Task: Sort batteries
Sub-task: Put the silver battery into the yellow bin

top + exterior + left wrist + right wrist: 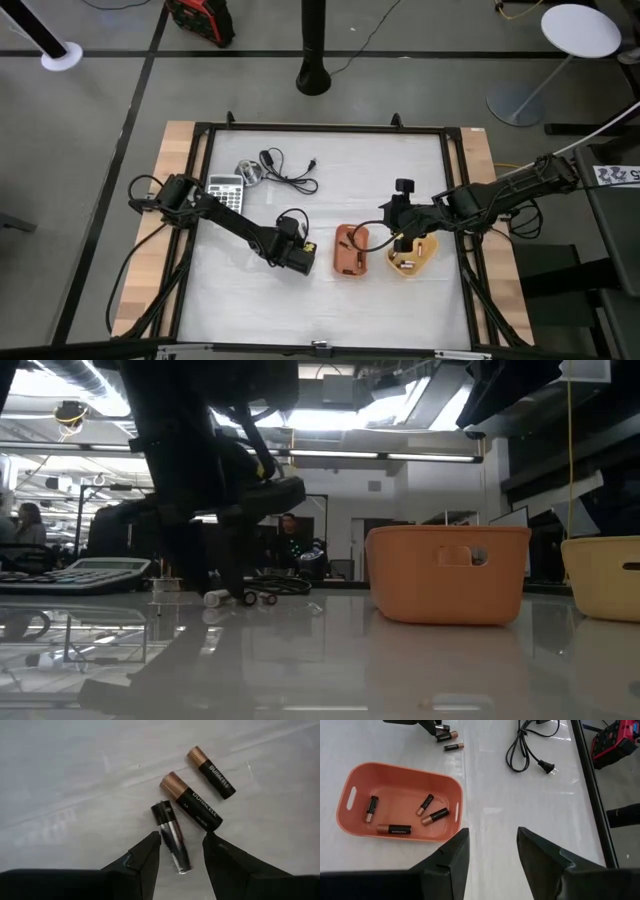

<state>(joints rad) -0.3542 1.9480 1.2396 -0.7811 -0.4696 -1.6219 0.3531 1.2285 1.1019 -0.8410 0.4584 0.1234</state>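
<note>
Three batteries lie on the white table in the left wrist view: a black and silvery one (171, 836) and two copper-topped black ones (192, 801) (212, 772). My left gripper (182, 839) (303, 258) is open just left of the orange tray (350, 250), with a finger on either side of the black and silvery battery and a gap on each side. My right gripper (492, 852) (398, 240) is open and hovers between the orange tray (350, 795) and the yellow tray (425, 255). Several batteries (435, 815) lie in the orange tray.
A black cable with a plug (530, 750) (290, 180) and a grey calculator (225, 190) (80, 573) lie toward the far left of the table. The black frame rail (592, 785) runs along the right edge. The yellow tray (605, 575) sits right of the orange tray (448, 575).
</note>
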